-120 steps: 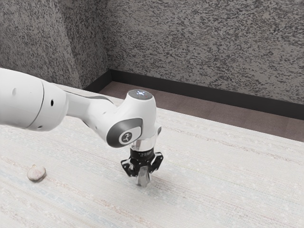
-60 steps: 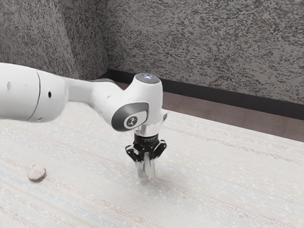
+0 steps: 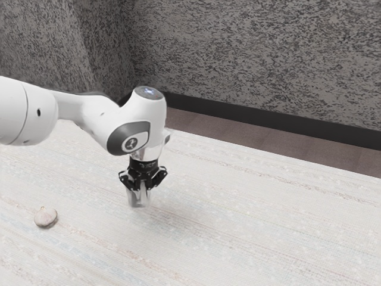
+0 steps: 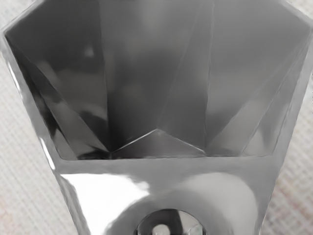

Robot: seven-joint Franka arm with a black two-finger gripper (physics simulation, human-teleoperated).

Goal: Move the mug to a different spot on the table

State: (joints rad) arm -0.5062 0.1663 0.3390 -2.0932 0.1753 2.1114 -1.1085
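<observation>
The arm (image 3: 89, 116) is glossy white with a grey cap at its joint. The gripper (image 3: 140, 190) is black, and the mug (image 3: 137, 201) is shiny silver-grey, its faceted inside (image 4: 156, 88) shading from dark grey to bright white glints. The table (image 3: 268, 226) is off-white with faint bluish and tan streaks like a fine weave, and the small lump (image 3: 45, 216) on it is beige-pink. The wall (image 3: 268, 53) is speckled grey, black and white like granite, the skirting board (image 3: 268, 121) is black, and the floor (image 3: 286, 140) is dull brown.
</observation>
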